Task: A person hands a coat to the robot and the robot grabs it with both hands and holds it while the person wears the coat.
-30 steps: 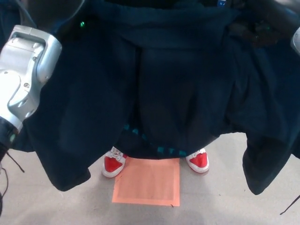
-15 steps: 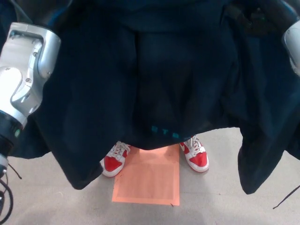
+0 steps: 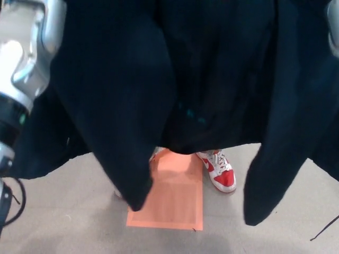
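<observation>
Neither hand shows, so whether either one is clamped on the cloth cannot be told. The left arm [image 3: 24,58], silver-grey with a black joint below it, comes in at the upper left edge and runs up out of the picture; a sliver of the right arm [image 3: 333,29] shows at the upper right edge. Between them the dark navy coat [image 3: 175,69] hangs across almost the whole view, its flaps ending in two long points, one low at centre-left and one at the right. A few small teal marks sit on the dark cloth near the middle, too blurred to read. Below the hem a person's red-and-white shoe [image 3: 220,170] stands on the grey floor [image 3: 63,211], just beside an orange square [image 3: 172,198]. A black drawcord of the coat hangs at the lower right corner, and bare floor stretches below the coat's points
</observation>
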`<state>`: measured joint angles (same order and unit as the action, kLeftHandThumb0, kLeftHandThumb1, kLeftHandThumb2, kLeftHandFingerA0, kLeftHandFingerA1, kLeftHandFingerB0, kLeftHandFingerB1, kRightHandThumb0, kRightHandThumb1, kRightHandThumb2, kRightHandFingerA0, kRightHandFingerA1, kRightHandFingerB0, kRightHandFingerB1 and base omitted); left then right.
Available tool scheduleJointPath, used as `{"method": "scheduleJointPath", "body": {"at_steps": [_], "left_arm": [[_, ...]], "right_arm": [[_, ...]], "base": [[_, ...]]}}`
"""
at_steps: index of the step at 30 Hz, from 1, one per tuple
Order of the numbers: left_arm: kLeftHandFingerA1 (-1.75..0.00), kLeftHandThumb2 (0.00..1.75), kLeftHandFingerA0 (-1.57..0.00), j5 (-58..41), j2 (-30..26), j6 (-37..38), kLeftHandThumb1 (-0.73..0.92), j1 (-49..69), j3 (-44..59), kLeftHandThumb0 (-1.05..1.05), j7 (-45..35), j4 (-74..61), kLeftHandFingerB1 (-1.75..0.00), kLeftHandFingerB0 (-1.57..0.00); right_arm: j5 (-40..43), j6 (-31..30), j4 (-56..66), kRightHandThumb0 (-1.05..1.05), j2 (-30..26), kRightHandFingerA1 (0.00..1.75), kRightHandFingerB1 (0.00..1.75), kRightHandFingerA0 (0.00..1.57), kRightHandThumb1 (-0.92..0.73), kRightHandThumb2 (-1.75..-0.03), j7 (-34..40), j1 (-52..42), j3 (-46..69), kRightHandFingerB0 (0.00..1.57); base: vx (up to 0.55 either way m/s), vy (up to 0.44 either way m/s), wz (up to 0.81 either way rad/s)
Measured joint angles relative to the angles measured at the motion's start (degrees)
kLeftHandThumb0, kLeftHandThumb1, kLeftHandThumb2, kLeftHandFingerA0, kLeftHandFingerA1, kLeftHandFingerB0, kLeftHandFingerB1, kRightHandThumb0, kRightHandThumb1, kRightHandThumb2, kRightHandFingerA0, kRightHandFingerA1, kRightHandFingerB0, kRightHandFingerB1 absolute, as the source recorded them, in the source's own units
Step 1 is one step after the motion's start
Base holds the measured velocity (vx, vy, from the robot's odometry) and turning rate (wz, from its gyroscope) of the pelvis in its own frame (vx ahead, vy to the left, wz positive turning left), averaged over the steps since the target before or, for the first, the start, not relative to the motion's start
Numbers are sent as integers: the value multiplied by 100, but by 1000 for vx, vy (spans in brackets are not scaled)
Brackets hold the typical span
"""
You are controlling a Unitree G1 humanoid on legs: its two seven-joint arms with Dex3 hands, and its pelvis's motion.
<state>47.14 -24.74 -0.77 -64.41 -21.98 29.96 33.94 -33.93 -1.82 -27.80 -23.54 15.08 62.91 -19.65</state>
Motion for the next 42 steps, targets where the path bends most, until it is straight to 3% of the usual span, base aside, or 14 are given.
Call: {"method": "scheduleJointPath", "body": {"at_steps": [17,18,19,23,24,30,31,32,34,36,39,40,41,42], "left_arm": [[-175,66,-98,39,-37,186,86,-2374,38,-40,780,1485,-172,-68],[-175,66,-97,49,-42,200,84,-2520,26,-39,805,1597,-162,-68],[-160,77,-115,60,-45,214,60,-2655,12,-45,825,1703,-110,-85],[-144,98,-129,106,-74,295,62,-3256,-34,-42,856,2171,-116,-83],[-169,62,-102,113,-79,307,77,-3345,-48,-41,862,2243,-112,-74],[-175,63,-94,159,-170,498,76,-4256,-169,-46,874,2952,-137,-70],[-140,97,-122,161,-186,532,59,-4388,-185,-48,870,3047,-112,-81],[-175,61,-95,162,-197,559,72,-4483,-194,-44,867,3117,-135,-80],[-175,62,-95,169,-228,636,72,-4761,-230,-46,844,3311,-149,-74],[-142,96,-120,190,-261,715,59,-5031,-284,-52,826,3482,-115,-79],[-138,99,-116,224,-318,834,62,-5467,-406,-48,796,3722,-110,-79],[-175,64,-87,238,-342,859,77,-5614,-459,-45,771,3792,-149,-70],[-175,64,-87,257,-371,896,77,-5766,-514,-45,746,3864,-149,-70],[-141,99,-121,286,-407,939,62,-5939,-585,-51,719,3933,-114,-81]], "right_arm": [[-202,443,-1730,-43,17,173,154,93,-85,-72,1076,2391,182,75],[-207,473,-1859,-41,17,175,165,99,-87,-67,1109,2552,182,72],[-209,502,-1980,-42,16,175,165,99,-87,-67,1132,2700,182,71],[-238,609,-2514,-46,15,175,152,97,-86,-66,1203,3329,174,68],[-246,622,-2595,-47,14,175,148,98,-85,-67,1210,3420,169,69],[-350,793,-3383,-48,-2,175,168,100,-86,-67,1249,4348,52,71],[-373,824,-3493,-47,-10,175,168,100,-86,-67,1251,4489,17,71],[-387,849,-3567,-46,-20,175,169,98,-84,-66,1253,4590,-4,72],[-423,916,-3777,-46,-54,175,170,98,-83,-66,1256,4875,-70,73],[-462,984,-3972,-48,-104,175,166,98,-83,-65,1256,5160,-160,75],[-549,1091,-4239,-50,-196,175,170,99,-83,-66,1253,5608,-298,76],[-584,1128,-4318,-50,-232,175,171,101,-83,-66,1249,5753,-355,78],[-623,1166,-4401,-50,-274,175,171,101,-83,-66,1244,5910,-415,78],[-666,1216,-4474,-52,-327,175,173,101,-86,-68,1240,6086,-480,74]], "base": [[0,0,0],[0,0,0],[0,0,0],[0,0,0],[0,0,0],[0,0,0],[0,0,0],[0,0,0],[0,0,0],[0,0,0],[0,0,0],[0,0,0],[0,0,0],[0,0,0]]}}
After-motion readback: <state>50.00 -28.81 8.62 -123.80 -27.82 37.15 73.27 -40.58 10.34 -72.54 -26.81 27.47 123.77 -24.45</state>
